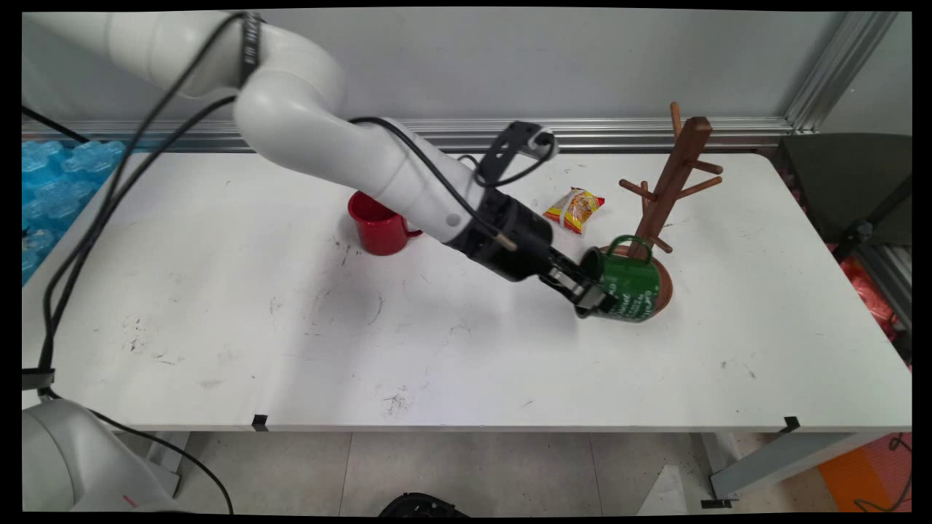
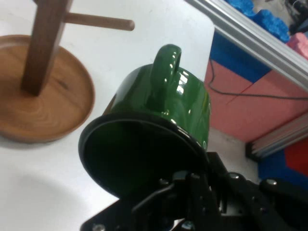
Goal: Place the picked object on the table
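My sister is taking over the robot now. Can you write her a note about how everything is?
Tool: shut on the green mug, gripping its rim, mug tipped on its side with the handle up.
Mug is held beside the wooden mug tree, by its round base; it hangs on no peg.
Red mug stands upright behind the arm. Snack packet lies left of the tree.
Both sit on the white table.
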Action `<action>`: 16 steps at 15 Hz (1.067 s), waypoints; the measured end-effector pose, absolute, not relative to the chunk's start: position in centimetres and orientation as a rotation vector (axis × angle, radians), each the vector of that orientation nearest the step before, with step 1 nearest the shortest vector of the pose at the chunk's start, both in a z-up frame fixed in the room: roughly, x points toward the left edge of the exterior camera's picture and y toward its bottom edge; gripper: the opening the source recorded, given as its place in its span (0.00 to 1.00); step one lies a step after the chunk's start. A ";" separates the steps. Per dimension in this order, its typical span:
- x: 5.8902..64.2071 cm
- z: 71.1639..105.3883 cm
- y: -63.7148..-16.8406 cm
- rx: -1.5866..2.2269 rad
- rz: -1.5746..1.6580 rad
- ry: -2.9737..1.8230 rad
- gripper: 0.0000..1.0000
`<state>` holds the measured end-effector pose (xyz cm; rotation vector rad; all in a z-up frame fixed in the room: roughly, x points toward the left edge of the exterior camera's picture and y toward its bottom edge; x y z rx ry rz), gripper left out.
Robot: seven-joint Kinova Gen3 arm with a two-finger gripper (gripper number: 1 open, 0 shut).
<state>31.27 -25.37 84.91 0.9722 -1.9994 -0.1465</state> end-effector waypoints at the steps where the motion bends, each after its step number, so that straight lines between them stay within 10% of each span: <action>1: 31.7 85.3 -25.2 0.967 -0.134 -2.011 0.00; 16: 37.3 91.8 -23.0 0.949 0.086 -2.277 0.00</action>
